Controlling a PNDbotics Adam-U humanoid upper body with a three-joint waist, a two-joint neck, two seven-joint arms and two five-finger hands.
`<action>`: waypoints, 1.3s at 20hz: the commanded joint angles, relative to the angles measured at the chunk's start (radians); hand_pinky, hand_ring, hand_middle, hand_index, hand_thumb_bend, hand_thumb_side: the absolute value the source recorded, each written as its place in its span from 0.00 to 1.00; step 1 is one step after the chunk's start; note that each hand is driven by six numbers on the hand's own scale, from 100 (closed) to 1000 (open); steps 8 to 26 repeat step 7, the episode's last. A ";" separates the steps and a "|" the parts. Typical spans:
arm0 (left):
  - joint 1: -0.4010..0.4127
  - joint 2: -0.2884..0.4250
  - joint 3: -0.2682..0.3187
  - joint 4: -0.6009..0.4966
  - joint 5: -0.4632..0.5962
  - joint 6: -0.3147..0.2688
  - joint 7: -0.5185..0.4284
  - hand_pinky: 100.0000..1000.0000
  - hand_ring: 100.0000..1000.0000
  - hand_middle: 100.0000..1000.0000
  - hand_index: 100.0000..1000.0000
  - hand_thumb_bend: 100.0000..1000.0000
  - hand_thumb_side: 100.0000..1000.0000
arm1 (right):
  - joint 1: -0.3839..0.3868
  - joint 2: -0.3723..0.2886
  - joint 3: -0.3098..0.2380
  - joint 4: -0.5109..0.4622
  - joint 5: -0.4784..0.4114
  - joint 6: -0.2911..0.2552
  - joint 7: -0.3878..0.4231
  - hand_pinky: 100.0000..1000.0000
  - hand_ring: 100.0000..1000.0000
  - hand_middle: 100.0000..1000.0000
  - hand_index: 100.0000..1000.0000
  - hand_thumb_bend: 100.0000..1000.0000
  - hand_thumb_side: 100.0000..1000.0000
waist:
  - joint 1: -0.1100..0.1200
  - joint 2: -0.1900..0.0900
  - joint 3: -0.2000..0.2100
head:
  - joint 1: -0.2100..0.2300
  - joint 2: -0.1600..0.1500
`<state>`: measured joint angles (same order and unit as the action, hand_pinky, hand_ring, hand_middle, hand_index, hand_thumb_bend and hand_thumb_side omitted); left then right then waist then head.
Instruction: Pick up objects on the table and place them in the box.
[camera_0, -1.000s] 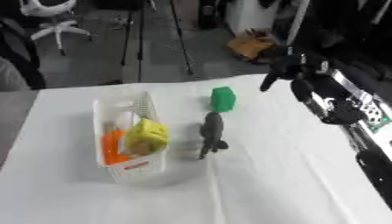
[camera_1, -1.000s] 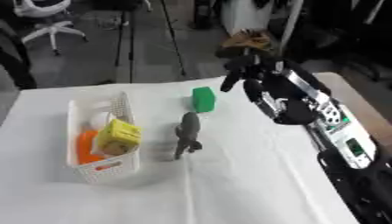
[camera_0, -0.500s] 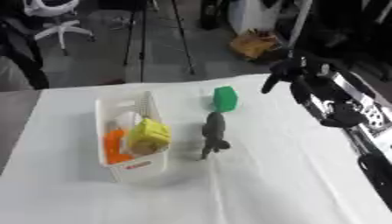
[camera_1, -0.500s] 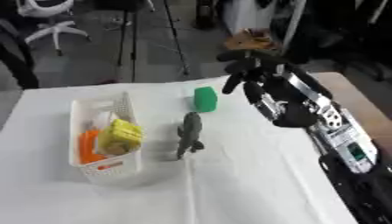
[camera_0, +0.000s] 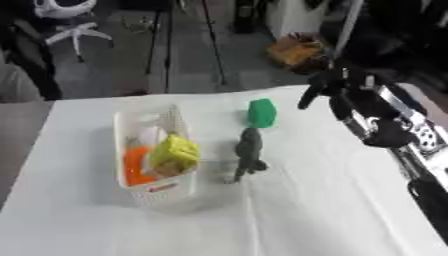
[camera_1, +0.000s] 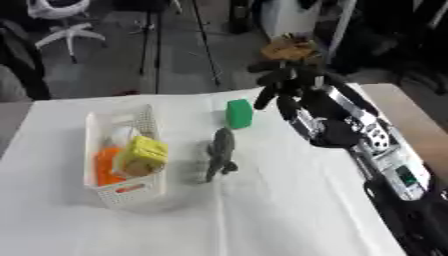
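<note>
While the right hand (camera_1: 282, 82) hovers spread-fingered beside the green block (camera_1: 238, 113), a grey animal figure (camera_1: 219, 153) stands nearby.

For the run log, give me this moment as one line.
right hand: open, above table near green block | grey animal figure: on table | white basket: holds yellow, orange items

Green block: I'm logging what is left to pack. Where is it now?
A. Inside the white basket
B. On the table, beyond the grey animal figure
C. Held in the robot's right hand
B: the green block stands on the table just beyond the grey animal figure, outside the white basket; the right hand is beside it, holding nothing.
</note>
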<state>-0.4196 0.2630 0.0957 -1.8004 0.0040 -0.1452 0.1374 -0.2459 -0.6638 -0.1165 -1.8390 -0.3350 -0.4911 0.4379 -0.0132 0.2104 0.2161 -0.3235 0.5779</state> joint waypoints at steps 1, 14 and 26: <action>-0.006 0.020 0.004 -0.019 -0.001 -0.001 -0.002 0.40 0.79 0.89 0.87 0.32 1.00 | -0.005 -0.013 -0.011 -0.018 0.008 -0.002 -0.001 0.56 0.58 0.86 0.80 0.00 0.42 | 0.008 -0.019 0.002 | 0.003 0.006; -0.006 0.020 0.003 -0.025 -0.001 -0.002 -0.002 0.40 0.79 0.89 0.87 0.32 1.00 | -0.005 -0.010 -0.014 -0.010 0.003 -0.006 0.007 0.56 0.58 0.86 0.80 0.00 0.42 | 0.007 -0.020 0.003 | 0.006 0.006; -0.006 0.020 0.003 -0.025 -0.001 -0.002 -0.002 0.40 0.79 0.89 0.87 0.32 1.00 | -0.005 -0.010 -0.014 -0.010 0.003 -0.006 0.007 0.56 0.58 0.86 0.80 0.00 0.42 | 0.007 -0.020 0.003 | 0.006 0.006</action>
